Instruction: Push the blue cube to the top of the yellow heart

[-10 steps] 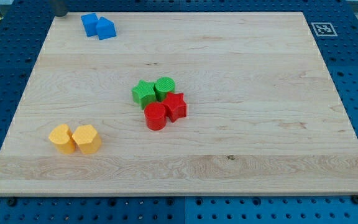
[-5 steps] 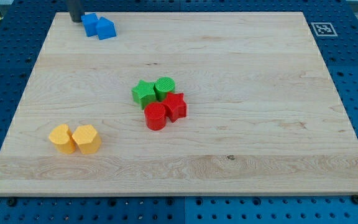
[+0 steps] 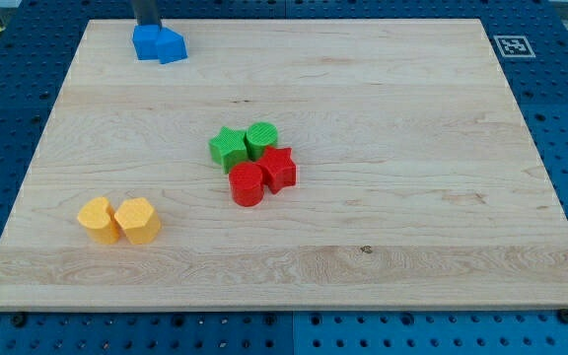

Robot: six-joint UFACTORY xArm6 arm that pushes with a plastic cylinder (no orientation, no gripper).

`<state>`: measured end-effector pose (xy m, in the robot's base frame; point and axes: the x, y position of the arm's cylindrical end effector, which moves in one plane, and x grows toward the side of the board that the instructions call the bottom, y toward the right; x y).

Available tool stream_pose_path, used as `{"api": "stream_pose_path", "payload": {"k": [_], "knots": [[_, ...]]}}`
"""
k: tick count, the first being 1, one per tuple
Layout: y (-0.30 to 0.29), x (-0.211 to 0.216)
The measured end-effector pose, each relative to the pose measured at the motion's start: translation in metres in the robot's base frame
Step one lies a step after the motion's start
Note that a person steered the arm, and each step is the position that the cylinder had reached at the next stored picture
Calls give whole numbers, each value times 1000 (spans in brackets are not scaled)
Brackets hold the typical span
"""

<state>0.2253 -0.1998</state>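
The blue cube [image 3: 147, 44] sits near the board's top left corner, touching a second blue block [image 3: 172, 46] on its right. My tip [image 3: 148, 27] is at the cube's top edge, touching it or nearly so. The rod rises out of the view's top. The yellow heart [image 3: 98, 219] lies near the bottom left, touching a yellow hexagonal block [image 3: 138, 220] on its right. The heart is far below the blue cube in the view.
A cluster sits mid-board: green star [image 3: 227, 149], green cylinder [image 3: 261, 139], red cylinder [image 3: 248, 184], red star [image 3: 278, 169]. The wooden board [image 3: 412, 197] ends just above the blue blocks. A marker tag [image 3: 513, 45] lies off the top right corner.
My tip has moved right along the board's top edge, from left of the blue blocks to right above the blue cube. The cube seems nudged slightly downward.
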Motion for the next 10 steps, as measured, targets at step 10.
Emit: {"api": "stream_pose_path", "payload": {"k": [10], "knots": [[2, 67]]}}
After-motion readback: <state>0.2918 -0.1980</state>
